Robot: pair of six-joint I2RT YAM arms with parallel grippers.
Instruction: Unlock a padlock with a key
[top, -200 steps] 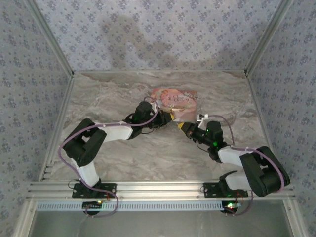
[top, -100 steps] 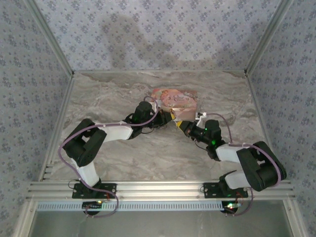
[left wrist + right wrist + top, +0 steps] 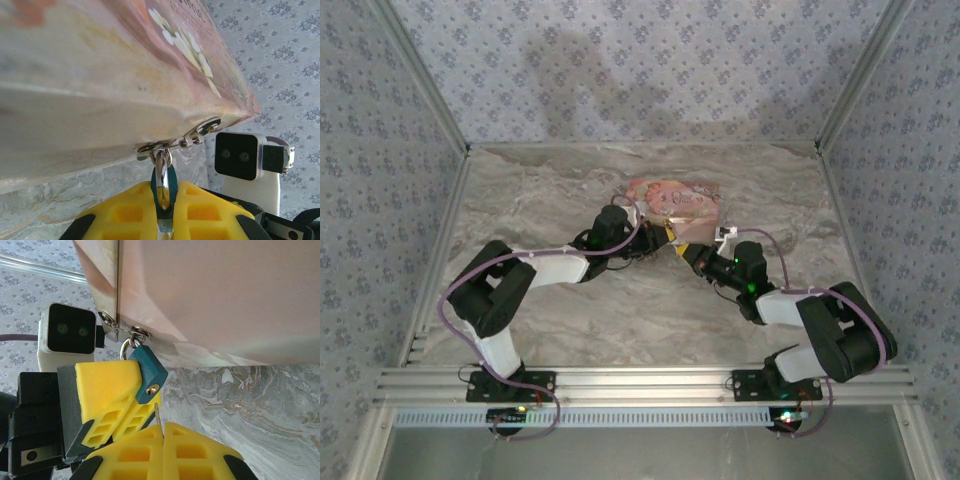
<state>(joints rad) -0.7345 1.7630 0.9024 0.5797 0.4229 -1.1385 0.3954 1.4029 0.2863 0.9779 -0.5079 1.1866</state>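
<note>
A teal padlock (image 3: 149, 372) hangs by its silver shackle (image 3: 162, 172) from the latch ring of a pink flowered box (image 3: 672, 203). My left gripper (image 3: 165, 192) is shut on the padlock body, its yellow fingers (image 3: 107, 395) clamping it from the side. The brass keyhole (image 3: 153, 388) faces my right gripper (image 3: 163, 427), which is shut on a thin metal key (image 3: 158, 416). The key's tip stands just below the keyhole, a small gap apart and slightly to its right. In the top view both grippers (image 3: 675, 245) meet at the box's near edge.
The box (image 3: 225, 295) lies on the marble table (image 3: 570, 190) toward the back centre. Patterned walls and aluminium rails enclose the table. The two wrist cameras (image 3: 67, 336) (image 3: 239, 156) face each other closely.
My right gripper has moved slightly left with the key, closer to the padlock. The left arm has held still with the padlock.
</note>
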